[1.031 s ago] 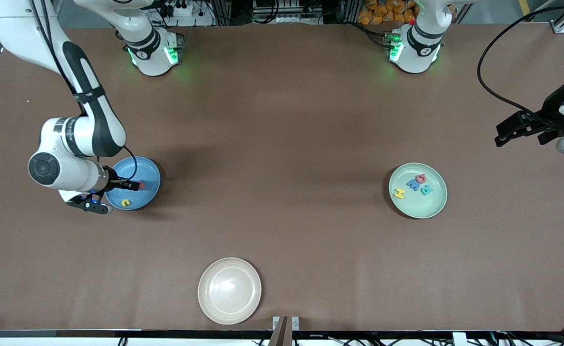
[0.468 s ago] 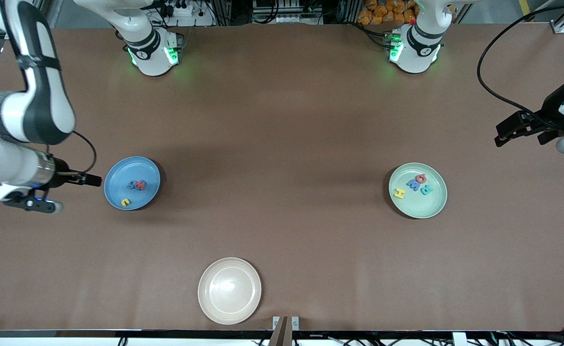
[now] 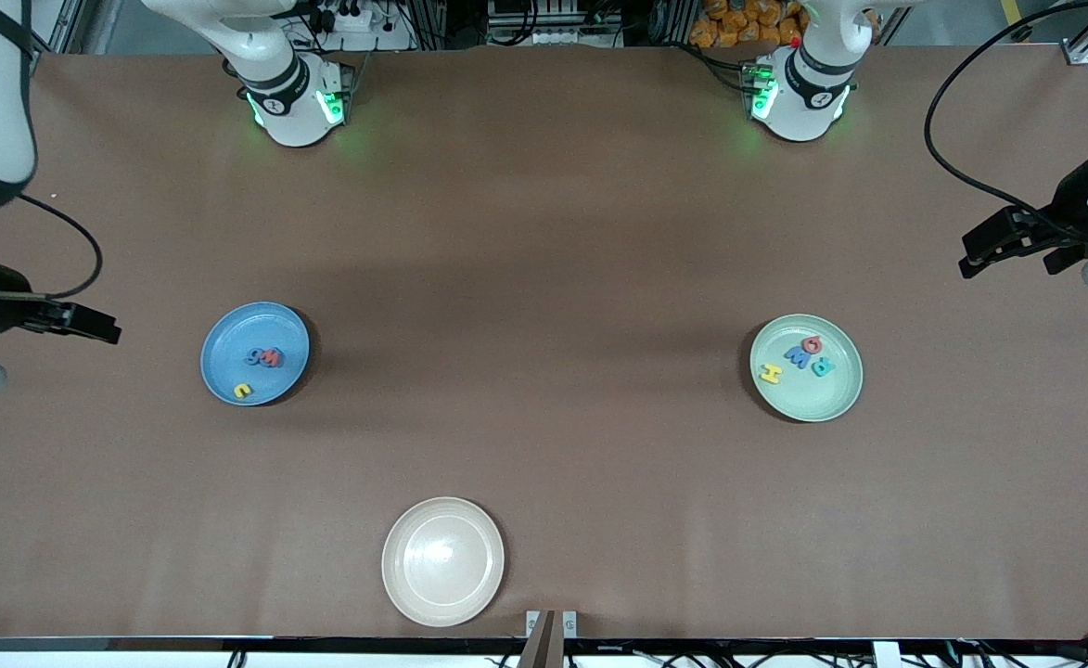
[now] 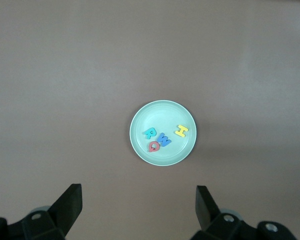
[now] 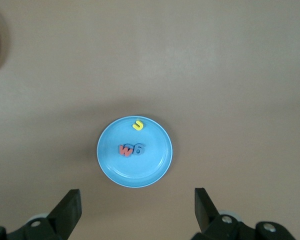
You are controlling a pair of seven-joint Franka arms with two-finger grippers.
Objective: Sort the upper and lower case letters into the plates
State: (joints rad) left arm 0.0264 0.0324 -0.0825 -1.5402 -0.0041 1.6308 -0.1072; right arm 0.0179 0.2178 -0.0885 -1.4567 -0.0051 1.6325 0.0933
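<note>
1. The sorting looks finished: the blue plate (image 3: pixel 255 353) holds the yellow u (image 3: pixel 242 391), red w (image 3: pixel 272 356) and blue g (image 3: pixel 254 355); the mint plate (image 3: pixel 806 367) holds H (image 3: pixel 771 373), M (image 3: pixel 797 354), Q (image 3: pixel 812 345), R (image 3: pixel 824 366).
2. The right gripper (image 3: pixel 98 327) hangs wide open at the blue plate's nine o'clock; the left gripper (image 3: pixel 975 260), also wide, waits at the mint plate's two o'clock. Next calls only for staying clear.
3. The w-g pair's long axis runs three-to-nine.

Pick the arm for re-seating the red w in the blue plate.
Right. The right gripper hangs open near the blue plate, whose red w sits centred in its wrist view; the left gripper waits open by the green plate.
</note>
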